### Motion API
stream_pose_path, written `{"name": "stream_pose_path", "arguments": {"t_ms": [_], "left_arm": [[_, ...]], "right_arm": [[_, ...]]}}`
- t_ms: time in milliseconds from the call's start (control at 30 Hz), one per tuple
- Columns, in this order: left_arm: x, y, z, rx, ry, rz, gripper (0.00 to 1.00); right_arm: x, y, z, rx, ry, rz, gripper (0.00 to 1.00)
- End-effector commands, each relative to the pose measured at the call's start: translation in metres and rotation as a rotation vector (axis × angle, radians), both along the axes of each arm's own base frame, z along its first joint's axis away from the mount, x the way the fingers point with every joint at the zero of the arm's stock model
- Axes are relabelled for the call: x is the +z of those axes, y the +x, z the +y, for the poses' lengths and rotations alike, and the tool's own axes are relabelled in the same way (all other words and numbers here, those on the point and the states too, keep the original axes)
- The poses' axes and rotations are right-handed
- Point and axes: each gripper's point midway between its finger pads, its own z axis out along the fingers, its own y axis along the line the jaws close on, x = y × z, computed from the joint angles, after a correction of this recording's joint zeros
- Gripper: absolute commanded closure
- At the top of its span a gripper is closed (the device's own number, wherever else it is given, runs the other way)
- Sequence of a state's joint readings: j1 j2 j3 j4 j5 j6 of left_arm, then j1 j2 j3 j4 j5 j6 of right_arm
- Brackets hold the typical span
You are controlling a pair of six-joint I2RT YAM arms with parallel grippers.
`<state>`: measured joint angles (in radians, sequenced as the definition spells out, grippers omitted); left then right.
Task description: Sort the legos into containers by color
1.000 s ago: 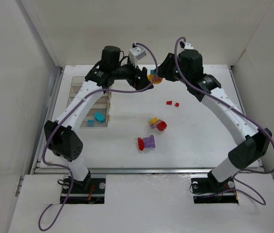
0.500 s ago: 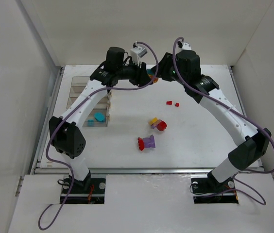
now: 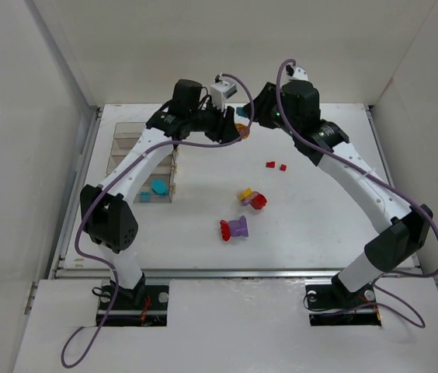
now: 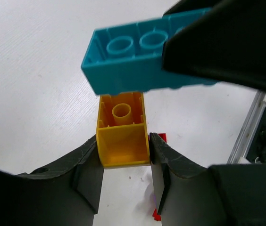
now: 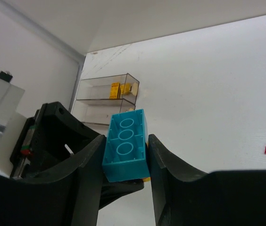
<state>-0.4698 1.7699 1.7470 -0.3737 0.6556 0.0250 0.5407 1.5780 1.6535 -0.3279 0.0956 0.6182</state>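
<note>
High over the far middle of the table, both grippers hold legos just pulled apart. My left gripper (image 4: 125, 141) (image 3: 237, 129) is shut on a yellow brick (image 4: 122, 136) (image 3: 245, 130), hollow underside toward the camera. That brick is now apart from a cyan brick (image 4: 128, 61) (image 5: 125, 146) (image 3: 241, 113), below it, and my right gripper (image 5: 126, 141) (image 3: 248, 116) is shut on the cyan one. The clear containers (image 3: 145, 167) (image 5: 107, 94) stand at the left. Cyan legos (image 3: 158, 186) lie in the nearest bin and yellow ones (image 5: 119, 88) in another.
Loose on the table are two small red pieces (image 3: 270, 165) (image 3: 283, 166), a yellow, purple and red clump (image 3: 252, 197) and a red and purple clump (image 3: 234, 228). White walls close in the table's left, back and right sides.
My left gripper shut on the yellow brick and pulled it down off the cyan one. The right gripper kept its grip and barely moved.
</note>
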Motion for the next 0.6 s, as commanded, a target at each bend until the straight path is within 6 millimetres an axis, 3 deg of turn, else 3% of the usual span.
{"name": "stream_pose_path", "arguments": {"t_ms": [0, 133, 233, 267, 333, 367, 433, 467, 533, 567], "left_arm": [[-0.001, -0.011, 0.01, -0.025, 0.055, -0.051, 1.0], [-0.012, -0.015, 0.031, 0.004, 0.108, -0.057, 1.0], [-0.007, 0.017, 0.068, 0.123, 0.08, -0.043, 1.0], [-0.013, 0.039, 0.093, 0.193, 0.082, -0.022, 1.0], [-0.008, 0.067, 0.122, 0.286, 0.099, -0.035, 1.0], [-0.023, 0.084, 0.143, 0.34, 0.119, -0.002, 1.0], [-0.032, 0.098, 0.163, 0.401, 0.135, 0.025, 1.0], [-0.045, 0.108, 0.183, 0.452, 0.155, 0.047, 1.0], [-0.061, 0.123, 0.208, 0.501, 0.195, 0.038, 1.0], [-0.063, 0.126, 0.211, 0.515, 0.202, 0.031, 1.0]], "right_arm": [[0.025, 0.01, -0.021, -0.087, 0.035, -0.074, 1.0], [0.021, 0.027, -0.048, -0.155, 0.016, -0.072, 1.0], [0.02, 0.03, -0.054, -0.163, -0.004, -0.079, 1.0], [0.018, 0.029, -0.055, -0.16, -0.02, -0.076, 1.0], [0.013, 0.029, -0.055, -0.158, -0.034, -0.069, 1.0], [0.01, 0.028, -0.056, -0.158, -0.039, -0.062, 1.0], [-0.004, 0.027, -0.054, -0.147, -0.051, -0.035, 1.0], [-0.01, 0.027, -0.054, -0.146, -0.058, -0.023, 1.0], [-0.01, 0.029, -0.059, -0.153, -0.066, -0.026, 1.0], [-0.015, 0.029, -0.059, -0.153, -0.071, -0.018, 1.0]]}}
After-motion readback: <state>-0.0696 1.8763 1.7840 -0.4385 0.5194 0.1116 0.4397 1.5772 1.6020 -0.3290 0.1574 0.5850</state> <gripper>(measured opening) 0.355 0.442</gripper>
